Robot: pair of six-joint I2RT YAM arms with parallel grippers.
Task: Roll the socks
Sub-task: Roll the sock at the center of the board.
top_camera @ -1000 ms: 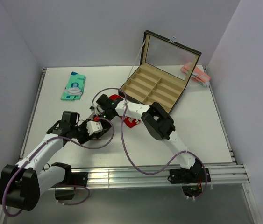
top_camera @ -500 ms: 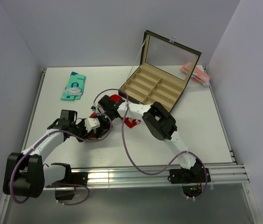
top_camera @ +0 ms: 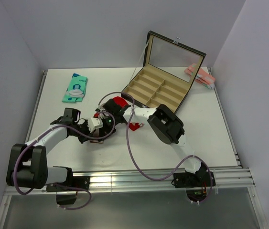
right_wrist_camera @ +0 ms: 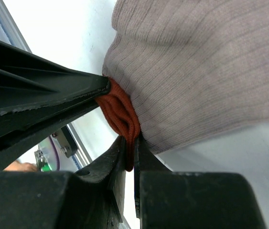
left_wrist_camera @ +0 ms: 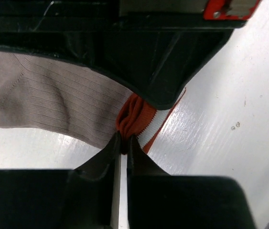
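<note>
**Both grippers clamped on one bunched cuff**

The socks lie around the middle of the white tabletop, just beside the near-left corner of the open compartment box; from above, red cloth shows on both sides of the right arm's forearm; the two arms meet at its left end, the left arm reaching in from the left and the right arm from the right.

In the left wrist view the left gripper is pressed together, with only a thin slit between its fingers; it pinches a bunched fold of the red cuff, whose white stripe runs along the fold's right side; grey-brown ribbed cloth spreads left from the fold and rests on the tabletop; the black body of the other gripper fills the top of this view, right over the fold.

In the right wrist view the right gripper is likewise closed on the puckered orange-red fold; one black finger of the left gripper touches that fold from the left; the ribbed cloth spreads up and to the right; whether this cloth is a sock's inner side cannot be told.

Well apart from all this, a teal sock lies flat at the far left; a pale pink bundle sits at the far right, behind the box.
</note>
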